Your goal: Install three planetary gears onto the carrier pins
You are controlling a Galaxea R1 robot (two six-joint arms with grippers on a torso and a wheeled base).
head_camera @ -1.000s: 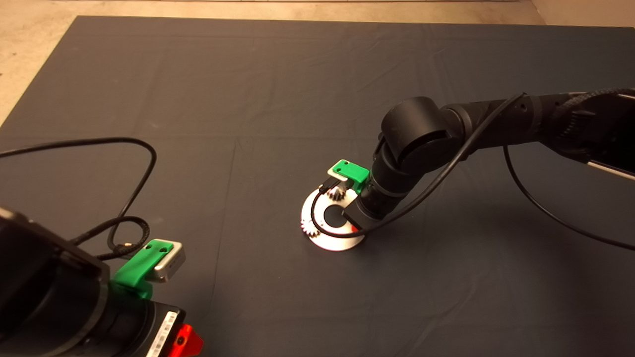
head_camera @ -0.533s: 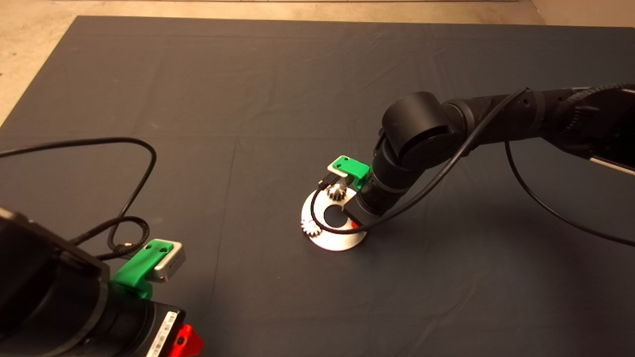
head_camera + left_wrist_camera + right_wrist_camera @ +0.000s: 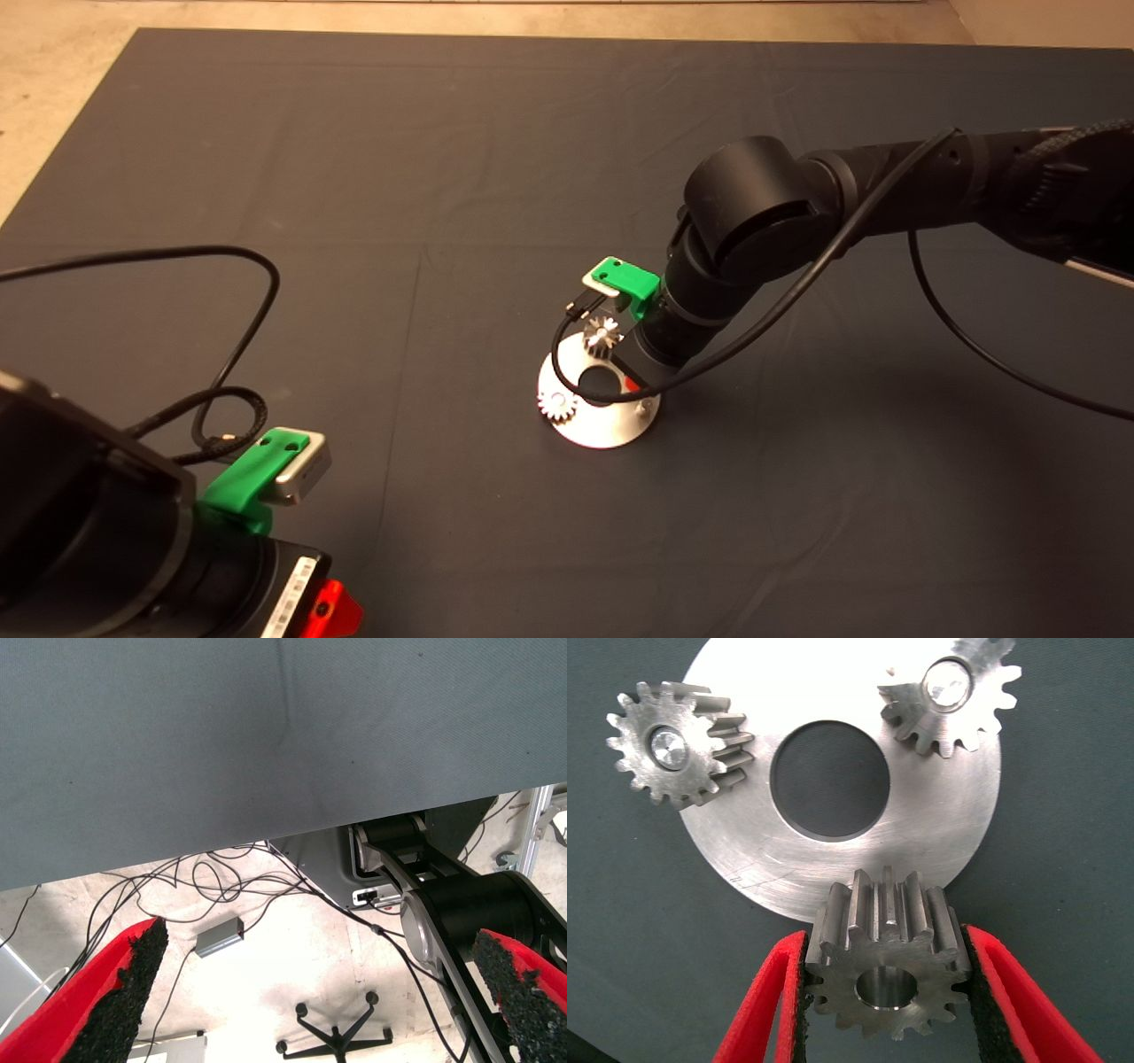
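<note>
Right tool (image 3: 627, 383) hangs over the round metal disc (image 3: 602, 427) near the middle of the dark mat (image 3: 443, 177) in the head view, its black arm (image 3: 886, 204) reaching in from the right edge; most of the tool is hidden under the wrist there. One gear (image 3: 601, 335) sits at the far rim of the disc and another gear (image 3: 556, 406) at its left rim, while a bare pin (image 3: 646, 407) stands up at the right rim. Left tool (image 3: 332, 610) waits at the lower left edge of the worktop, beside a looped black cable (image 3: 221, 416). From the left wrist, its red fingers (image 3: 106, 992) stand wide apart with nothing between them, and beyond the mat edge lie floor cables (image 3: 221, 886) and a chair base (image 3: 332, 1036). From the right wrist, the right tool (image 3: 884, 992) pinches a third gear (image 3: 886, 966) between its pads, held just off the edge of the disc (image 3: 859, 859). Two gears (image 3: 678, 749) (image 3: 952, 700) are seated on pins, on either side of the big centre hole (image 3: 830, 778).
</note>
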